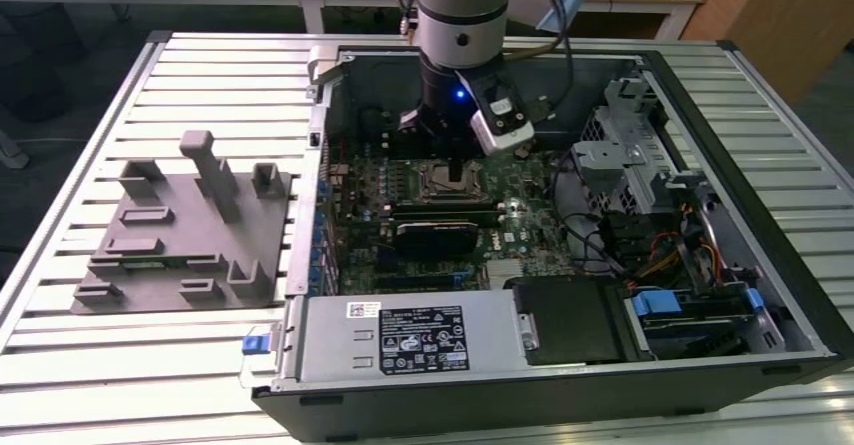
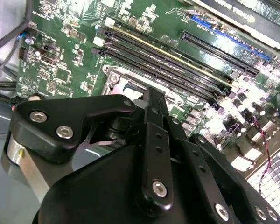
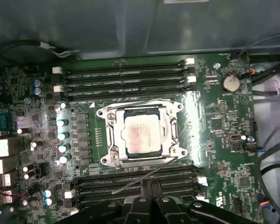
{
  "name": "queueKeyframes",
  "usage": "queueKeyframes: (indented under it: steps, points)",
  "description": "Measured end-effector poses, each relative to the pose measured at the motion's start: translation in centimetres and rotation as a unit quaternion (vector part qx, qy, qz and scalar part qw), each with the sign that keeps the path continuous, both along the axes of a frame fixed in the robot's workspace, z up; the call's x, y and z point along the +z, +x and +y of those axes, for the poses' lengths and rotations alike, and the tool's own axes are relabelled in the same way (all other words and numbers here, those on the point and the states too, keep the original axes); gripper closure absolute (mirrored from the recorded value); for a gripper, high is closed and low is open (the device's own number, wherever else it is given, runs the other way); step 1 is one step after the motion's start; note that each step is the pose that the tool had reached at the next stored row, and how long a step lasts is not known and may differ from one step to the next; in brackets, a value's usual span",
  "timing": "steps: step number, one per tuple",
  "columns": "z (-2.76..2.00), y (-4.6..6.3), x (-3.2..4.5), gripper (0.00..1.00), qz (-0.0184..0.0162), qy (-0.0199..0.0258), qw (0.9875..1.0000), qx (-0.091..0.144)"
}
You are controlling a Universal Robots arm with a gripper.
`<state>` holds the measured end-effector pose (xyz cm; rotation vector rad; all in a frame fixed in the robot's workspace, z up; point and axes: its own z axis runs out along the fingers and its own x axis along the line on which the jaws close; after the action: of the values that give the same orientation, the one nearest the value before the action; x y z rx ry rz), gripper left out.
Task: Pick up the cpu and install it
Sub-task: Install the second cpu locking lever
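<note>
The cpu (image 3: 142,133), a silver square with a thin dark blue-green rim, lies flat in the motherboard socket (image 3: 141,134), inside the socket's metal frame. In the first wrist view my gripper (image 3: 151,186) is apart from the chip, over the memory slots (image 3: 135,182) beside the socket, with its black fingers together and nothing between them. The second wrist view has the gripper's linkage (image 2: 151,140) covering most of the socket (image 2: 126,84). In the exterior view the arm (image 1: 461,25) reaches down into the open computer case (image 1: 694,265), over the socket (image 1: 454,177).
A grey plastic fixture tray (image 1: 187,235) with upright posts lies on the slatted table at the exterior view's left. Inside the case are a power supply (image 1: 400,340), drive bays (image 1: 641,155), loose cables (image 1: 667,255) and a black card (image 1: 434,235).
</note>
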<state>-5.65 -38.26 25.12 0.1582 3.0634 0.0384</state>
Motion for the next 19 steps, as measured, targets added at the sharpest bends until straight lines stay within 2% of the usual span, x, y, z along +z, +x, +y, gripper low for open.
queueKeyframes:
  steps: [9,17,18,19]
  points:
    - [-0.04,-1.0,-0.99,0.89,0.0,0.0,1.0,0.008]
    - [-0.04,-1.1,-1.11,0.89,0.0002,0.0,1.0,0.008]
    - [-0.03,-1.1,-1.16,0.89,0.002,0.0002,1.0,0.008]
    - [-0.04,-1.1,-1.21,0.89,0.0053,0.0,1.0,0.008]
